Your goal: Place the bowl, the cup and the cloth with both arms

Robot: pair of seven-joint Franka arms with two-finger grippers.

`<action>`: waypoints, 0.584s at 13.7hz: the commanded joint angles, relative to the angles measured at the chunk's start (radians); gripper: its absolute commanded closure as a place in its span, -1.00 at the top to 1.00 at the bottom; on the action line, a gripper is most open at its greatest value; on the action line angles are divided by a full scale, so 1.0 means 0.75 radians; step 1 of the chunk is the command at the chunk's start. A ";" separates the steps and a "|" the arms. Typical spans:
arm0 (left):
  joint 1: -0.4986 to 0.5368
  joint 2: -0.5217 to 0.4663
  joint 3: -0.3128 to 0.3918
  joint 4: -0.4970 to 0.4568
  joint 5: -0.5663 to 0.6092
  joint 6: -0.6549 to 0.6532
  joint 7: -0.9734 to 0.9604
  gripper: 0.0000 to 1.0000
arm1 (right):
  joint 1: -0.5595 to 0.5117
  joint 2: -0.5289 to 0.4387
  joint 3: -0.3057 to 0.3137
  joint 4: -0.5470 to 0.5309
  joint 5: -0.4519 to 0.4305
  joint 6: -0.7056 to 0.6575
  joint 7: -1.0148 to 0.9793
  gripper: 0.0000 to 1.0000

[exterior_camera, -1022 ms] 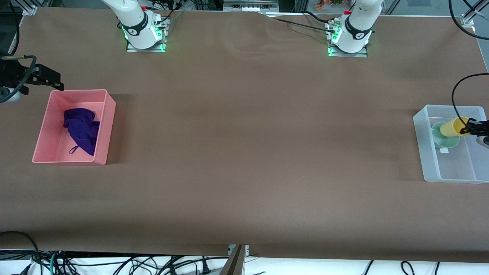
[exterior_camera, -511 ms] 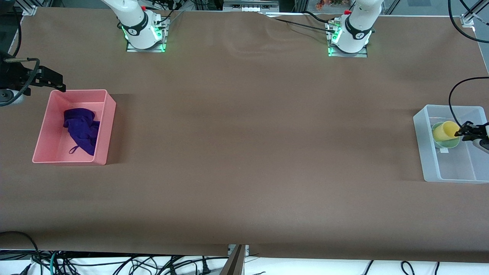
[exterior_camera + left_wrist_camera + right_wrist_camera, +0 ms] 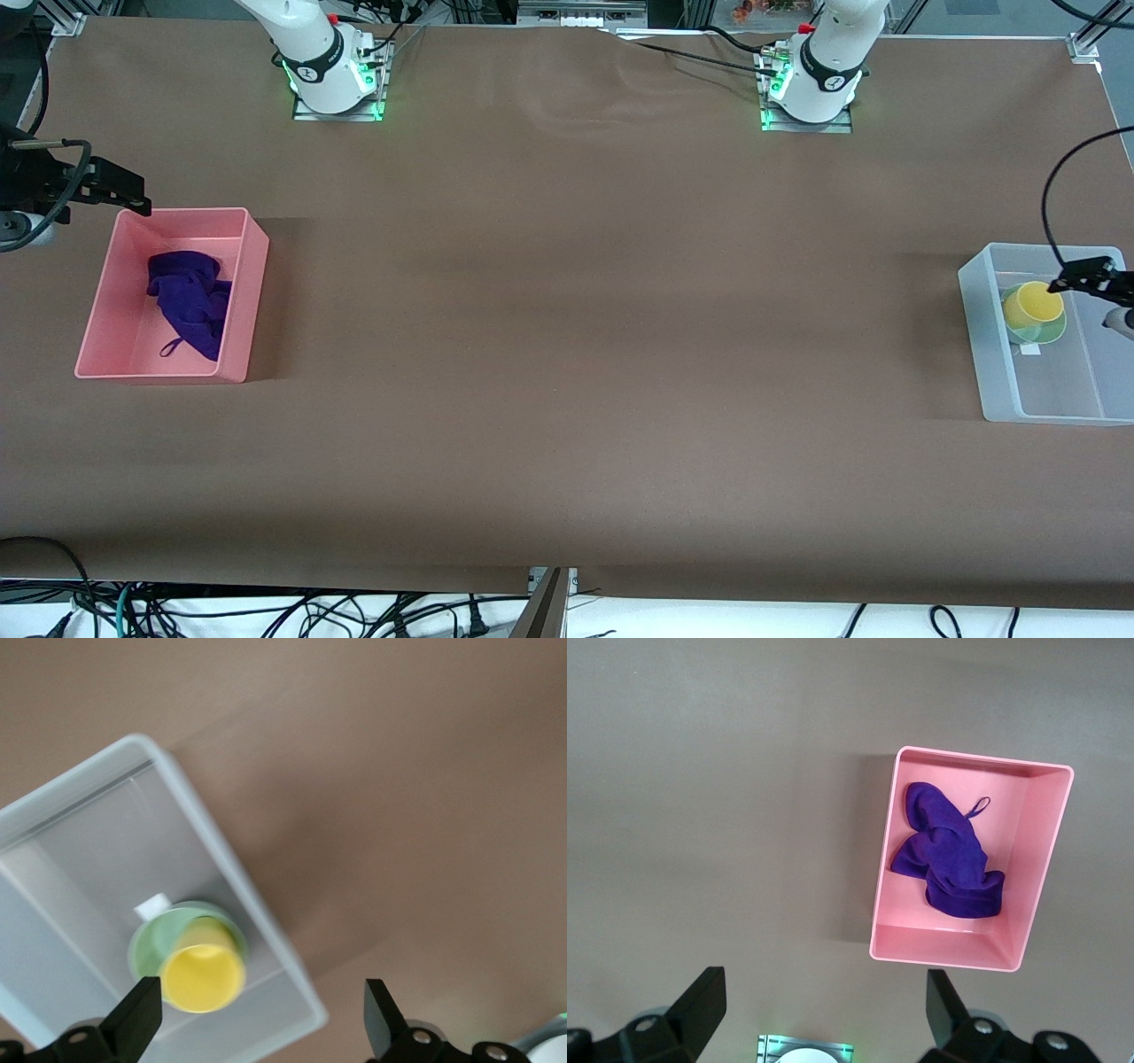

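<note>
The cup stands upright inside the bowl, mouth up, and you can see both sitting together in the clear bin at the left arm's end of the bench. In the left wrist view the yellow cup fills part of the mint-green bowl, which rests on the bin's floor close to the clear bin's long wall, the wall that faces the middle of the bench. A small white tag lies on the bin floor touching the bowl's rim.

Your left gripper hangs over that bin, well above the cup, its fingers spread wide apart and holding nothing.

The cloth lies crumpled in the pink bin at the right arm's end of the bench, its thin loop trailing toward the bench's near edge. The right wrist view shows you the same purple cloth bunched in the middle of the pink bin.

Your right gripper hangs over the bench beside the pink bin's corner nearest the robot bases, fingers set well apart and empty.
</note>
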 commanded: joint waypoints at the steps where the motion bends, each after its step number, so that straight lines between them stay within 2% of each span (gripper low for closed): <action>1: 0.005 -0.007 -0.181 0.060 0.016 -0.170 -0.282 1.00 | -0.005 -0.014 0.010 -0.014 -0.016 0.006 0.010 1.00; 2: 0.003 -0.007 -0.235 0.075 0.028 -0.211 -0.350 1.00 | -0.005 -0.014 0.010 -0.014 -0.016 0.008 0.010 1.00; 4: -0.088 -0.103 -0.221 0.055 0.014 -0.224 -0.377 1.00 | -0.011 -0.014 0.007 -0.014 -0.016 0.008 0.006 1.00; 5: -0.176 -0.138 -0.120 0.050 0.006 -0.222 -0.363 1.00 | -0.009 -0.014 0.007 -0.014 -0.016 0.008 0.006 1.00; 6: -0.329 -0.197 0.019 0.044 -0.043 -0.218 -0.373 1.00 | -0.009 -0.014 0.007 -0.014 -0.016 0.008 0.006 1.00; 7: -0.458 -0.232 0.170 0.026 -0.104 -0.218 -0.373 1.00 | -0.009 -0.014 0.007 -0.014 -0.016 0.008 0.006 1.00; 8: -0.627 -0.275 0.362 -0.004 -0.188 -0.216 -0.373 1.00 | -0.009 -0.014 0.007 -0.014 -0.016 0.006 0.006 1.00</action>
